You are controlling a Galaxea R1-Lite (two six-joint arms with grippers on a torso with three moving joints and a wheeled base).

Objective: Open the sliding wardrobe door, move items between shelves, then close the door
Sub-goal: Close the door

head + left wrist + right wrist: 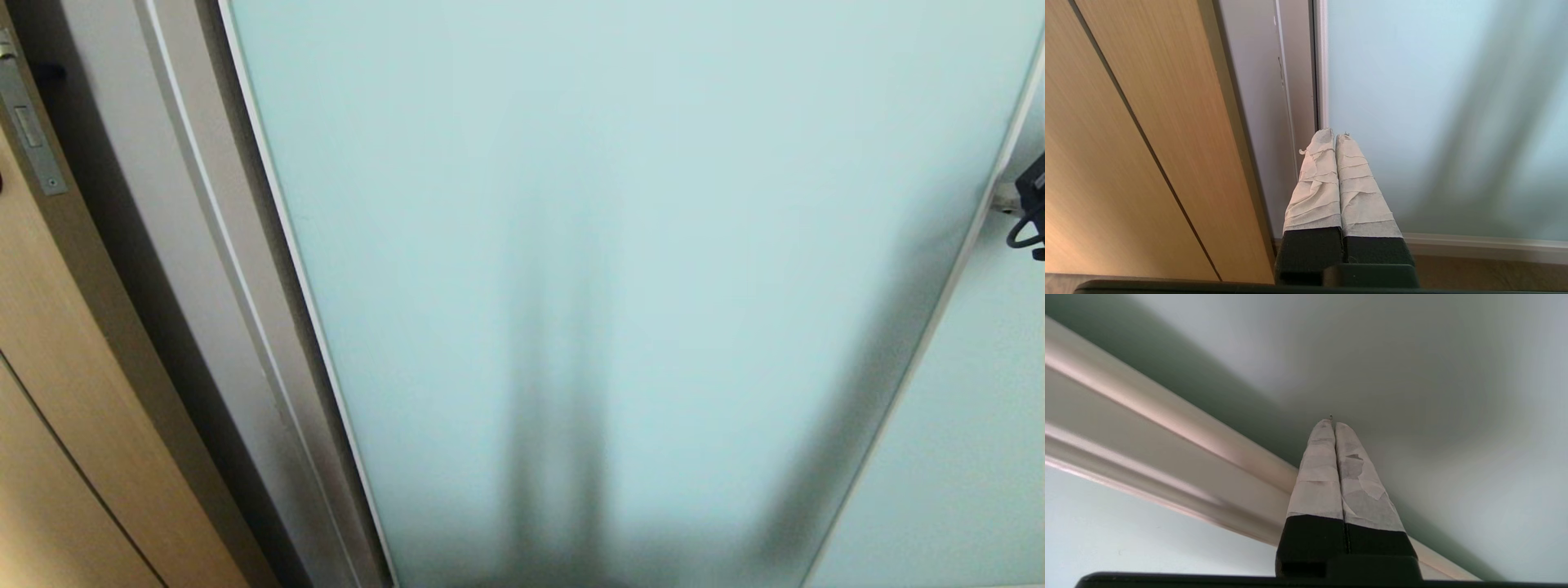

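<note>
The sliding wardrobe door (612, 204), frosted pale blue-green glass in a thin silver frame, fills the head view and stands closed. The items and the shelves are hidden behind it. My right gripper (1333, 424) is shut with nothing in it, its taped tips close to the frosted glass (1412, 355) beside a silver frame strip (1167, 412). In the head view only a black part and the pale taped fingers of the right arm (1031, 204) show, at the right edge by the door's right frame (939, 318). My left gripper (1335, 134) is shut and empty, pointing at the door's left frame (1322, 61) low down.
A tan wooden door (57, 367) with a metal latch plate (28, 122) stands to the left, beyond a grey jamb (163, 245). A second frosted panel (980, 425) lies right of the door's frame. A strip of floor (1474, 273) shows under the door's bottom rail.
</note>
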